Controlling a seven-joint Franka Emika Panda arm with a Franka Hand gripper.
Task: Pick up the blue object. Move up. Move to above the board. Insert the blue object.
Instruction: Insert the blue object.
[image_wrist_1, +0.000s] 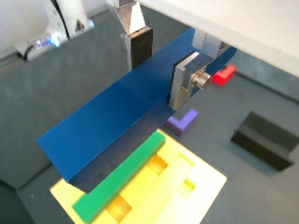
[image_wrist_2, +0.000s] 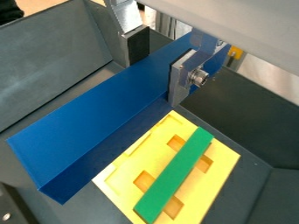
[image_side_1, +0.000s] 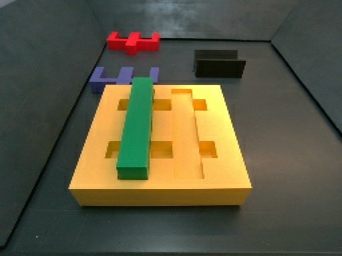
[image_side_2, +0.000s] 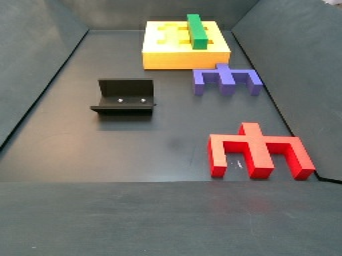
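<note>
The pincer (image_wrist_1: 162, 63) is clamped on the blue object (image_wrist_1: 122, 109), its flat silver fingers (image_wrist_1: 187, 80) pressed against the long navy bar's two broad faces near the middle, as both wrist views show (image_wrist_2: 155, 63). The bar (image_wrist_2: 100, 131) hangs clear of the tabletop (image_side_1: 287, 140), running out on both sides of the pincer and passing beside the board (image_wrist_2: 176, 166), which lies beneath one end of the bar. Neither side view shows the pincer or the blue object. The yellow-orange board (image_side_1: 214, 150) sits flat on the dark tabletop, with a green bar (image_side_1: 136, 125) lying in one of its long grooves and square cut-outs open along the neighbouring groove. In a wrist view, a purple notched piece (image_wrist_1: 183, 119) rests on the tabletop just below the pincer, near the board's edge, with a red piece (image_wrist_1: 223, 76) a little farther out behind the fingers. The dark fixture (image_wrist_1: 267, 138) stands to one side, well apart from the board (image_wrist_1: 187, 184). In a side view the purple piece (image_side_2: 226, 78) lies just beside the board (image_side_2: 167, 55), the red piece (image_side_2: 259, 152) well apart.
</note>
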